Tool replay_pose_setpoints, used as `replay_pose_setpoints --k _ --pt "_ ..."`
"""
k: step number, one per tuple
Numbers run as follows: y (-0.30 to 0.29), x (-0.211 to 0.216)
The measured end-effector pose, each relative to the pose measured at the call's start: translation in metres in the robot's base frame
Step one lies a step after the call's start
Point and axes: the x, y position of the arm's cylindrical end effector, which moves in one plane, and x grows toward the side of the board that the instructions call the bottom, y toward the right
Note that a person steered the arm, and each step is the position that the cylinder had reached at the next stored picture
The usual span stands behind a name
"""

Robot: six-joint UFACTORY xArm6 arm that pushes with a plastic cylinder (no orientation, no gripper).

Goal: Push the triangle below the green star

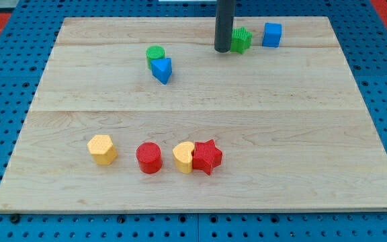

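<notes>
The blue triangle [161,69] lies in the upper middle-left of the wooden board [200,195], touching a green cylinder [155,54] just above it. The green star [241,39] sits near the view's top, right of centre. My tip [222,49] rests on the board right beside the green star's left side, far to the right of the triangle.
A blue cube [271,34] stands just right of the green star. Along the lower part of the board lie a yellow hexagon [103,149], a red cylinder [149,158], a yellow block [183,156] and a red star [207,156] touching it.
</notes>
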Motion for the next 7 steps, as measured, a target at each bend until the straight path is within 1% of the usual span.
replay_pose_setpoints --k 1,2,3,4,5,6,7 --pt "0.017 -0.003" --pt "0.020 -0.005" --pt "-0.022 0.052" --pt "-0.067 0.120" --pt "-0.129 0.133" --pt "-0.149 0.114" --pt "-0.149 0.084"
